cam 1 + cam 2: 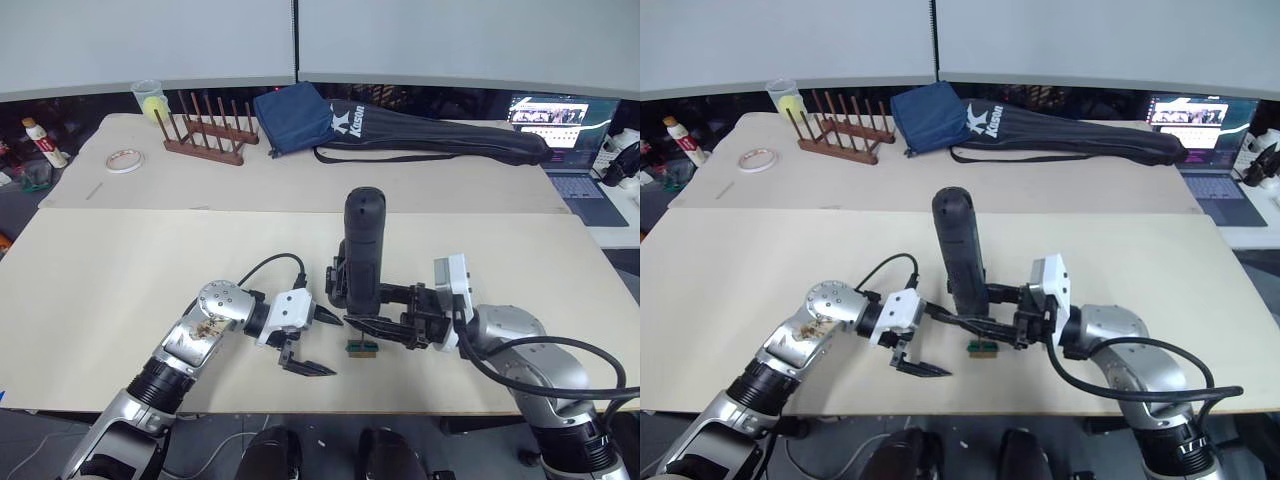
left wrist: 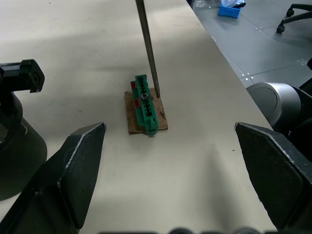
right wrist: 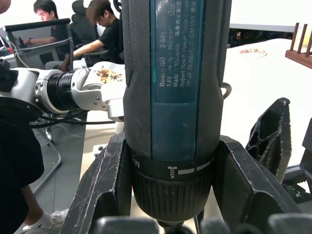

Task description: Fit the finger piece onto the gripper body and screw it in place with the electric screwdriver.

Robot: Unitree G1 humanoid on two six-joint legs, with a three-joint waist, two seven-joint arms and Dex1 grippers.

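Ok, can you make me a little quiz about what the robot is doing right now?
1. True or false: the right end effector holds the screwdriver upright.
2. Pick one: the screwdriver's tip comes down at A) the green block, B) a tape roll, C) a laptop.
3. Is the left end effector open or shut?

Key: 1 true. 2 A. 3 open, with nothing between its fingers.
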